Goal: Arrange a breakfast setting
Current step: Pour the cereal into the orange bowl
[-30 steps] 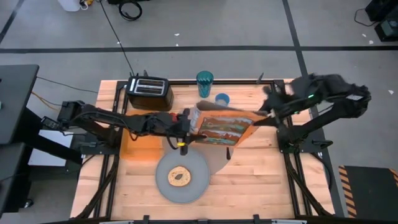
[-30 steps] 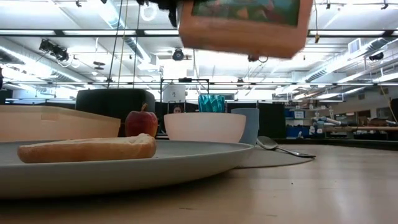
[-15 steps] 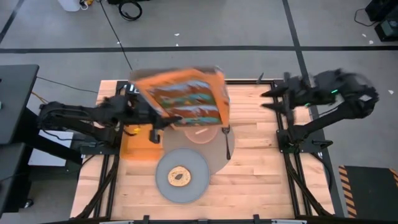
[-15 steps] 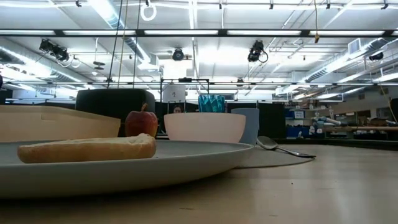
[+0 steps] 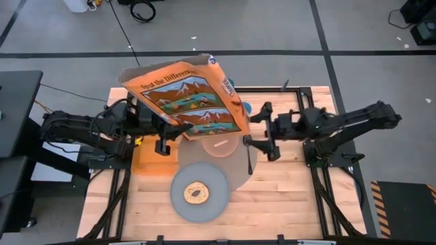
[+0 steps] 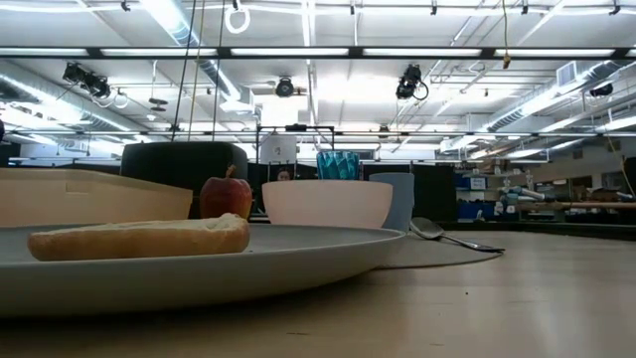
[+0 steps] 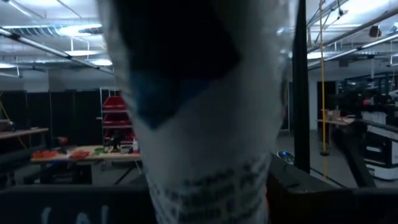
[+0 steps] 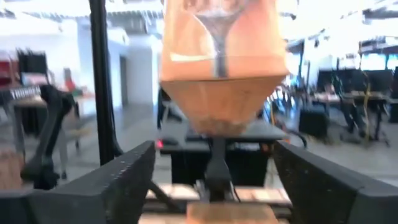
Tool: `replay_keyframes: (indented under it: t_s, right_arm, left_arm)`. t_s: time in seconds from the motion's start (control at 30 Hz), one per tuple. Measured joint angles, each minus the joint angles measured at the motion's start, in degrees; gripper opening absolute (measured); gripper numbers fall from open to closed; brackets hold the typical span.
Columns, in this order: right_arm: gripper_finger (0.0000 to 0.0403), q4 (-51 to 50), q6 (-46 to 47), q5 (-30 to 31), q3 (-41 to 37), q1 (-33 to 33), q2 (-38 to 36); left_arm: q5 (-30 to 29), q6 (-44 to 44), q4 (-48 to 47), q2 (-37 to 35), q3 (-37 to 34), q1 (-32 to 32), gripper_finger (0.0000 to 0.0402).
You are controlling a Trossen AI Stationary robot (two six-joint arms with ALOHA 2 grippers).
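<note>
Left pincer (image 5: 163, 138) gripping raised cereal box (image 5: 187, 99), long axis level

One legible marking found. The orange cereal box (image 5: 187, 99), seen from above at the table's far left-centre, carries a dark line of print along the upper edge of its front panel; it appears to read "Spot the Difference". Below that line are two mountain pictures with no readable wording. In the left wrist view, a white side panel of the box (image 7: 205, 174) bears rows of small print, too blurred to read. No other readable text, numbers or signs.
</note>
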Motion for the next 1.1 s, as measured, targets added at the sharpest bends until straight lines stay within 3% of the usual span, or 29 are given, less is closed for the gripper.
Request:
replay_keyframes:
  t_s: [0.23,0.63,0.8,1.1]
  right_arm:
    - [0.0396,16.75,0.20,-1.36,-1.04,-0.07,8.11]
    - [0.0391,30.71,-0.89,0.62,-1.08,-0.44,12.23]
    - [0.0358,32.89,-1.24,0.54,-1.08,-0.44,12.24]
    - [0.0255,34.14,-2.54,0.38,-1.08,-0.48,12.27]
  left_arm:
    - [0.42,0.71,7.26,5.31,0.03,-0.07,0.0124]
    - [2.32,0.95,17.85,14.20,-0.06,-0.07,0.0123]
    - [2.38,0.91,20.99,16.77,0.05,0.48,0.0123]
    - [2.30,1.04,20.55,17.19,0.12,0.52,0.0146]
